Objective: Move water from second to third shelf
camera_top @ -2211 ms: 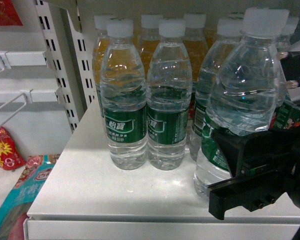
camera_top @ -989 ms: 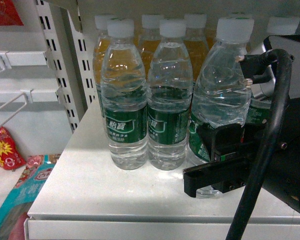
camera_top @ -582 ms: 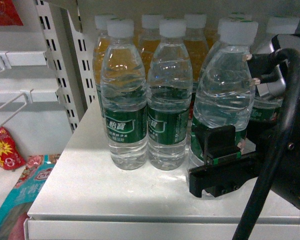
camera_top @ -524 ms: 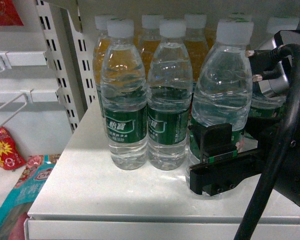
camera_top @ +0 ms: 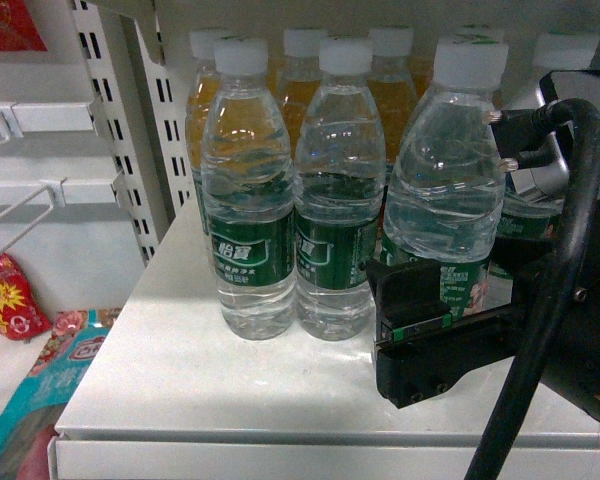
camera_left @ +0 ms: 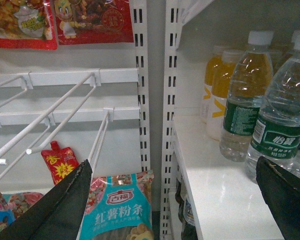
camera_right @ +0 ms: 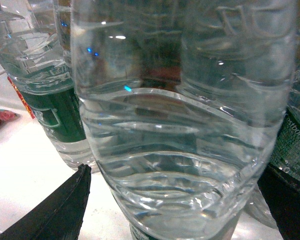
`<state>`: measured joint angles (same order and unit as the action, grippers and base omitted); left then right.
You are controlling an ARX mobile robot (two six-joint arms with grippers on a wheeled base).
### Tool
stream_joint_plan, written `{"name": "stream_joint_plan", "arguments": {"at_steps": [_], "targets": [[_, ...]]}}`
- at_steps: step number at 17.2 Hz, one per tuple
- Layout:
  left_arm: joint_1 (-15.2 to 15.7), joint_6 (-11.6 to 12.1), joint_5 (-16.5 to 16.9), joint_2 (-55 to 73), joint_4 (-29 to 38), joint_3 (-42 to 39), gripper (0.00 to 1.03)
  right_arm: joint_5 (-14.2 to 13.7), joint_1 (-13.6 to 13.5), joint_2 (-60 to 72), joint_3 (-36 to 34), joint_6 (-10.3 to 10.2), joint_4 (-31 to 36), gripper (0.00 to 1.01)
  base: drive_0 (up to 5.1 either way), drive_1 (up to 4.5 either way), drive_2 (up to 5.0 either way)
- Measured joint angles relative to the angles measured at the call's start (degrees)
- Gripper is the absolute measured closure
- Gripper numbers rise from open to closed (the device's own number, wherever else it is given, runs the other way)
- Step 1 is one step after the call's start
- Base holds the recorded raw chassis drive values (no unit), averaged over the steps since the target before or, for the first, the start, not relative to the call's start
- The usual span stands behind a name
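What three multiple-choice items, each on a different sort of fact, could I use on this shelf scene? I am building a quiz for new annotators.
1. Where does the right gripper sit? A at the label of the water bottle B at its cap C on the wire hooks
2. What colour is the drink in the back-row bottles? A dark cola brown B orange C blue
3. How is the left gripper? A shut on a bottle B open, holding nothing C shut on a snack bag

Key: 1 A, the black fingers flank the green label; 2 B, orange shows behind the water; 3 B, its fingers stand far apart with nothing between.
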<state>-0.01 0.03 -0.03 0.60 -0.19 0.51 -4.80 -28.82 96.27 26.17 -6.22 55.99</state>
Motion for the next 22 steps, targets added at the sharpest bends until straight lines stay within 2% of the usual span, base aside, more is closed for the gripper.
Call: {"name": "stream_joint_plan", "arguments": {"at_steps": [8,15,19,22], "targets": [[0.0,0.0,0.0,0.0,0.0,0.0,0.05,1.7,-0.1,-3.3,-0.6,-0.7,-2.1,0.03,0.0,0.0,0.0],[0.0,0.0,0.0,0.0,0.0,0.0,0.05,4.2,-0.1,-12.0,-6.0,-0.6,-6.5,0.03,0.0,0.0,0.0],[0.0,0.0,0.0,0.0,0.0,0.0,0.05,4.4,-0.9,-25.5,-11.4,-0.6,-14.2,0.03,0.0,0.0,0.0],[0.0,0.0,0.0,0.0,0.0,0.0,0.05,4.1,-1.6,-40.9,-15.5,-0.6,-24.9,0.03,0.0,0.0,0.0]]}}
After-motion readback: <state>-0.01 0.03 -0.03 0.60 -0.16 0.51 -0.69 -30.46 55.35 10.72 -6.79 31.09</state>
